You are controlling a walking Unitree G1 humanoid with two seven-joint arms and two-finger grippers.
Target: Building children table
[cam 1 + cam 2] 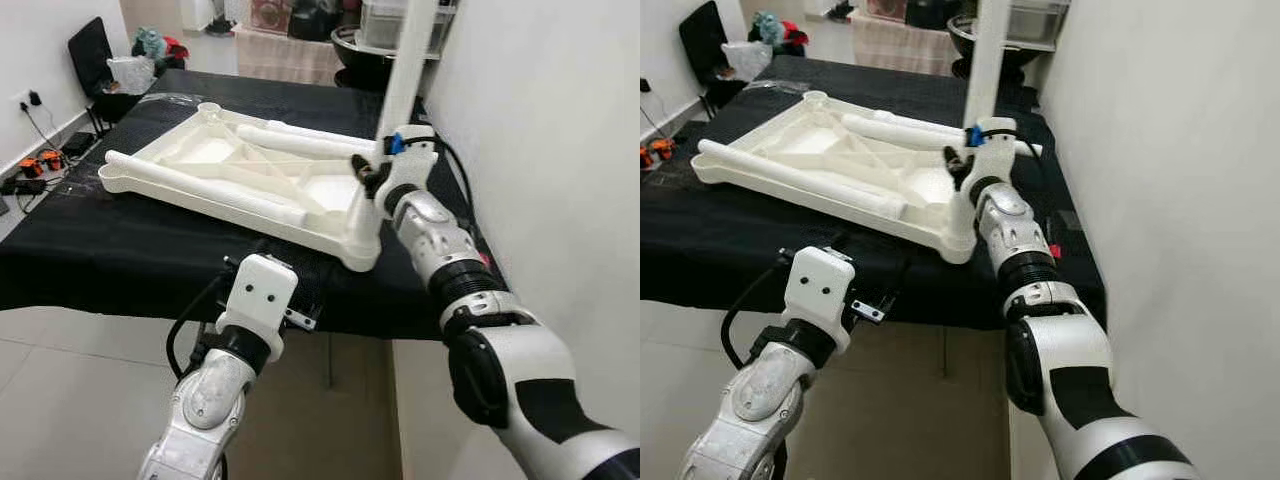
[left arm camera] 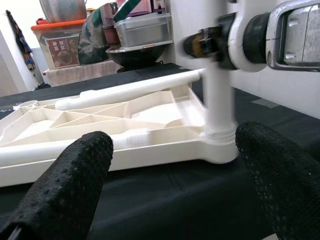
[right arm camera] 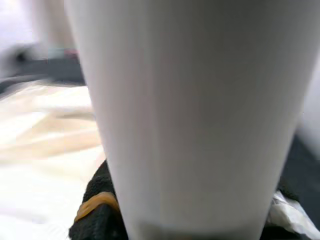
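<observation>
A black-clothed table [image 1: 120, 250] is covered by an upturned white plastic ribbed tabletop [image 1: 230, 170], three loose white legs lying in it. At its 4 o'clock corner, an upright white tubular leg [image 1: 405, 70] is clasped by the right gripper [image 1: 368, 170]. The left gripper [image 2: 165, 175] is held wide apart, empty.

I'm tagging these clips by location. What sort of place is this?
Probably a lived-in home room used as a workspace: a black cloth-covered table holds the white plastic upturned tabletop, with a large dark metal bowl and clear lidded storage box behind, and a tiled floor.
</observation>
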